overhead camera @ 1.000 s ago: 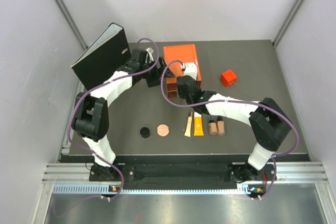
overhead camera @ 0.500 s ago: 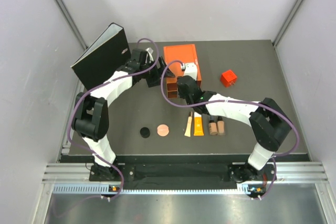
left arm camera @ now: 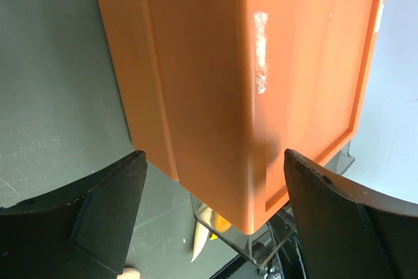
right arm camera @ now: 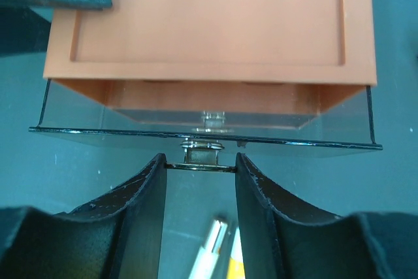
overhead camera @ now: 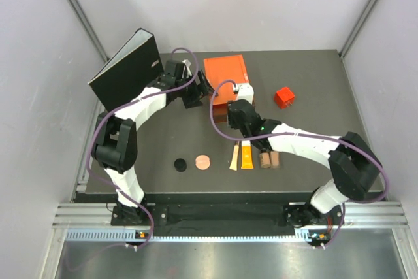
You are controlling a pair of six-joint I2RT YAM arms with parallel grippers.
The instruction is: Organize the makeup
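The makeup lies in a row near the front: a black disc (overhead camera: pixel 179 164), a pinkish-copper disc (overhead camera: pixel 203 161), a slim beige tube (overhead camera: pixel 234 159), an orange-yellow tube (overhead camera: pixel 247 156) and two tan bottles (overhead camera: pixel 270 159). My right gripper (right arm camera: pixel 200 164) is shut on the metal handle (right arm camera: pixel 200 156) of a clear drawer (right arm camera: pixel 130 136) that sticks out of the large orange box (overhead camera: pixel 225 68). My left gripper (left arm camera: pixel 215 168) is open, its jaws on either side of the box's near corner (left arm camera: pixel 228 63). The beige tube (right arm camera: pixel 210 253) shows below the right fingers.
A black binder (overhead camera: pixel 126 70) stands upright at the back left, beside my left arm. A small red cube (overhead camera: pixel 284 97) sits right of the orange box. The table's side walls rise close on both sides.
My right gripper has moved a little right and toward the near edge with the drawer handle in it. My left gripper has stayed nearly still at the box.
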